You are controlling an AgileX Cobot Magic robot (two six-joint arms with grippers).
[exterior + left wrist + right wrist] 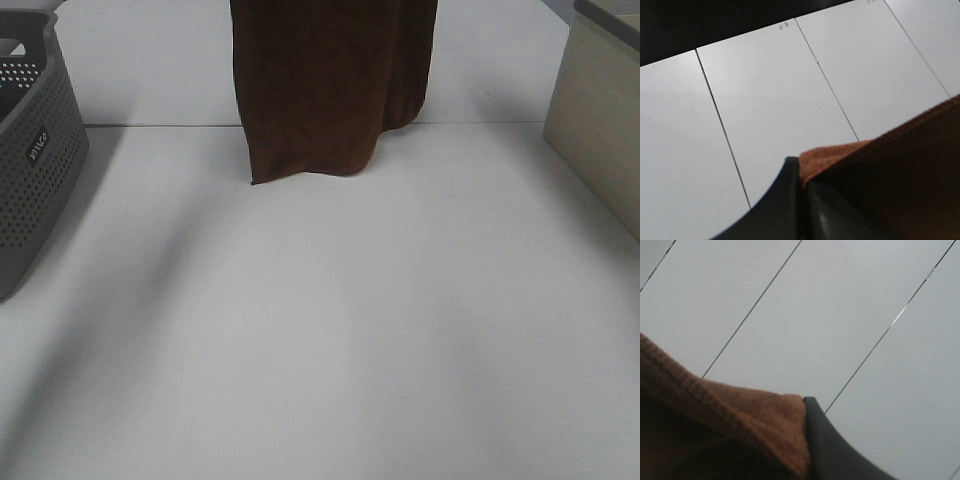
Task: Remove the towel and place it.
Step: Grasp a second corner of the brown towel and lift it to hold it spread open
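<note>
The dark brown towel (pixel 325 85) hangs down from above the top edge of the exterior view, its lower hem just over the white table. Both grippers are out of the exterior view. In the left wrist view my left gripper (pixel 801 187) is shut on the towel's edge (pixel 900 170), cloth pinched between the black fingers (pixel 780 205). In the right wrist view my right gripper (pixel 807 440) is shut on another part of the towel's edge (pixel 740 415); only one black finger (pixel 832 445) shows. The white tag is not visible.
A grey perforated basket (pixel 35 150) stands at the left edge of the white table (pixel 330 330). A beige box (pixel 600 120) stands at the right edge. White panels with dark seams (pixel 720 125) fill both wrist views.
</note>
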